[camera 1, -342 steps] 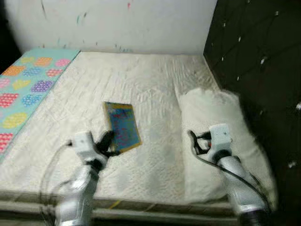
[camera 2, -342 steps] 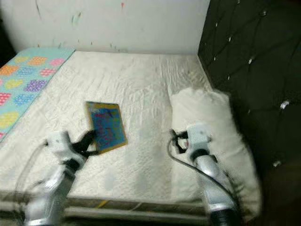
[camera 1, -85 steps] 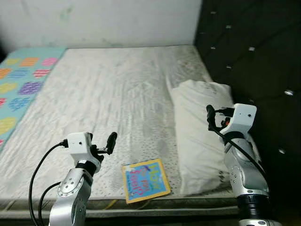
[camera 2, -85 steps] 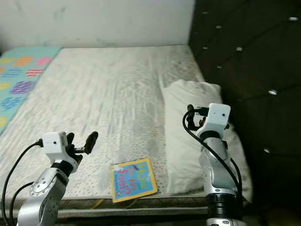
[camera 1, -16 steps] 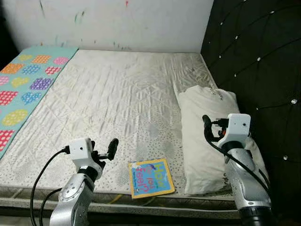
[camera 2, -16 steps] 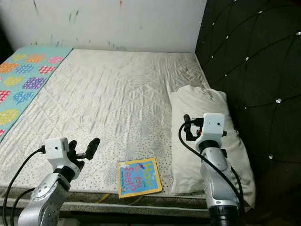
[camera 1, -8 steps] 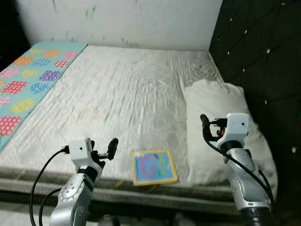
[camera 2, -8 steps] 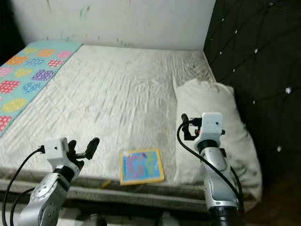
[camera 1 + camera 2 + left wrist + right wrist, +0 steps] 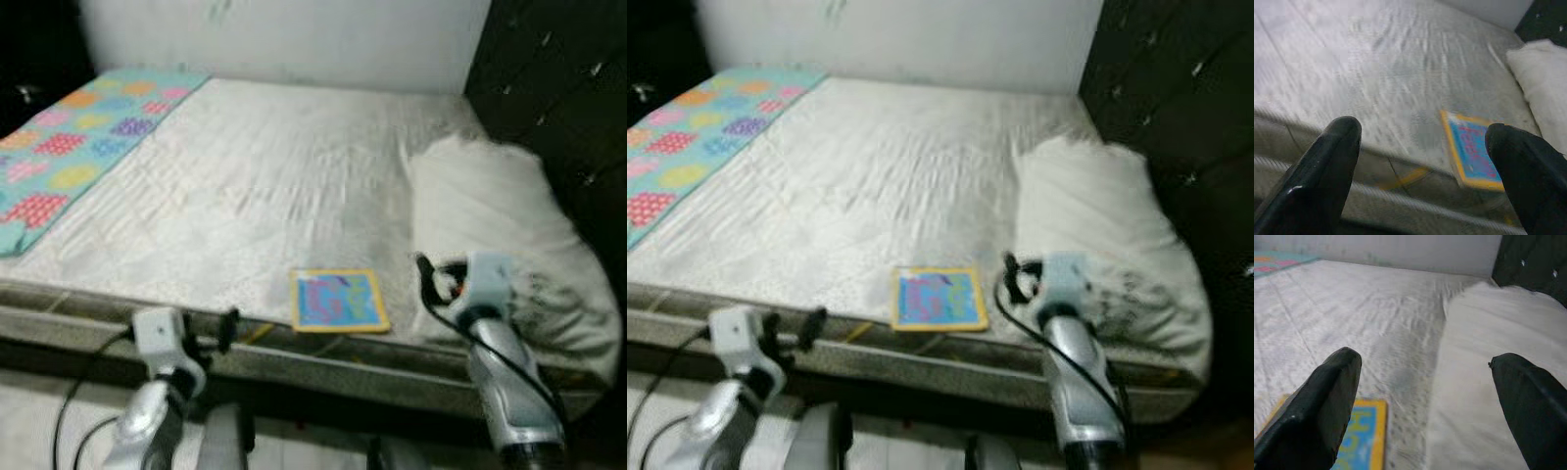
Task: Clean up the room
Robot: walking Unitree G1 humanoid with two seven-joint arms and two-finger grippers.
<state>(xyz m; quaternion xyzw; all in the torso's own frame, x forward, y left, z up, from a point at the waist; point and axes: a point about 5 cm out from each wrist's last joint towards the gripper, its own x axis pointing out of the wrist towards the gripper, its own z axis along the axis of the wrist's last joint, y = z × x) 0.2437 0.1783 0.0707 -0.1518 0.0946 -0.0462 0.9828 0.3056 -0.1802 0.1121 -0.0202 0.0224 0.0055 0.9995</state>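
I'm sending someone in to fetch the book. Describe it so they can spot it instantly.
Start at the white mattress with the white pillow at its right end. The book lies flat at the near edge, just left of the pillow. It is the one thin, square thing there, blue with a yellow border.

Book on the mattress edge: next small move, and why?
Probably reach the left pincer forward and up to the book. The book lies flat at the mattress front edge beside the pillow, untouched; both pincers are open and empty, the left one below the edge.
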